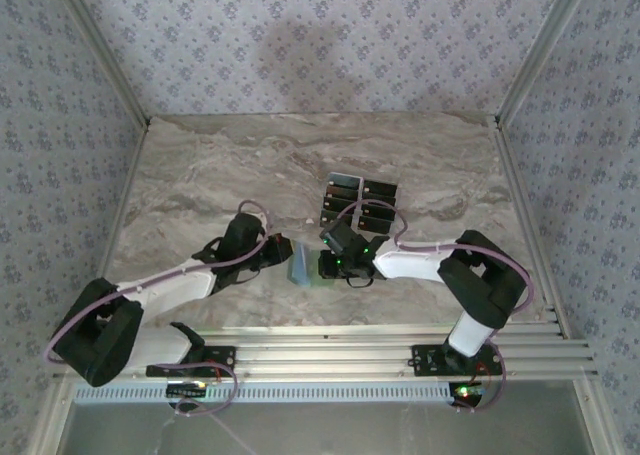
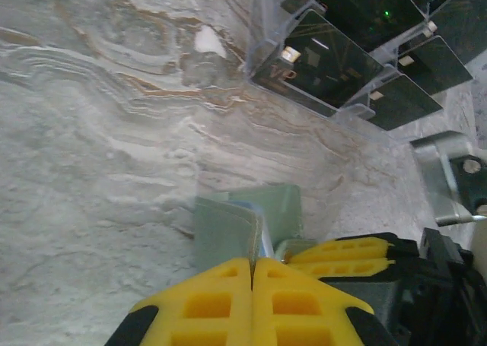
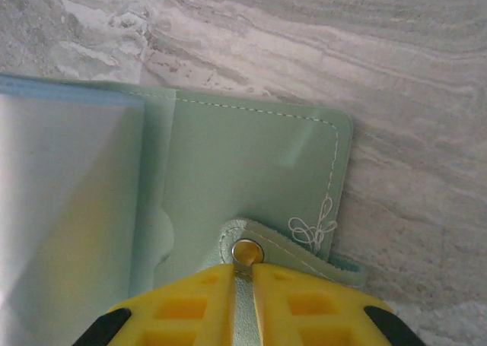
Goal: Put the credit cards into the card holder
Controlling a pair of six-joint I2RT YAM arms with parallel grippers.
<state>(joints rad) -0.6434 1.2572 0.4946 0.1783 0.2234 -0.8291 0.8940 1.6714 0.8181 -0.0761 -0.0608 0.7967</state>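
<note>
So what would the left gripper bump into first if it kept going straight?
The card holder: it is just beyond the left gripper's fingers. Past that, probably bare table, though depth is unclear.

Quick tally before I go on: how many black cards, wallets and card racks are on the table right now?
black cards: 8, as best the top view shows, standing in the rack
card holder, pale green: 1
clear card rack: 1
Total: 10
</note>
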